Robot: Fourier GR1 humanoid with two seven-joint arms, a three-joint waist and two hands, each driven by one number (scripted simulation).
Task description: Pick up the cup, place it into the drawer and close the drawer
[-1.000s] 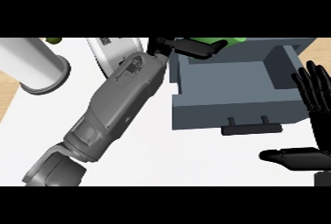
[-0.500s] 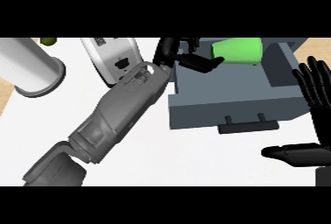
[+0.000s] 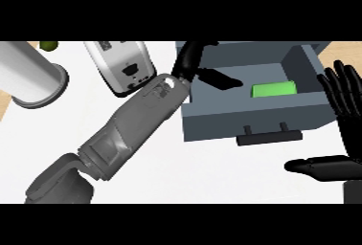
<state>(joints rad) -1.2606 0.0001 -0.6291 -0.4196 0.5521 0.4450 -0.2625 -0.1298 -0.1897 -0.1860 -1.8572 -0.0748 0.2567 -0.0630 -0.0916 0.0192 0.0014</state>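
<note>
drawer (image 3: 247, 117) open | cup (image 3: 274, 89) inside | left robot hand (image 3: 191, 60) over its rim

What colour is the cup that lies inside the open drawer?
Bright green, seen best in the head view: the cup inside the grey drawer.

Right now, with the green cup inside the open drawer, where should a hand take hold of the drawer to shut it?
Probably the dark handle on the front of the drawer, approached from the near side. It stands off the panel on two short posts, facing the robot, and the open right hand shows nearest it. The cup lies just behind the front.
</note>
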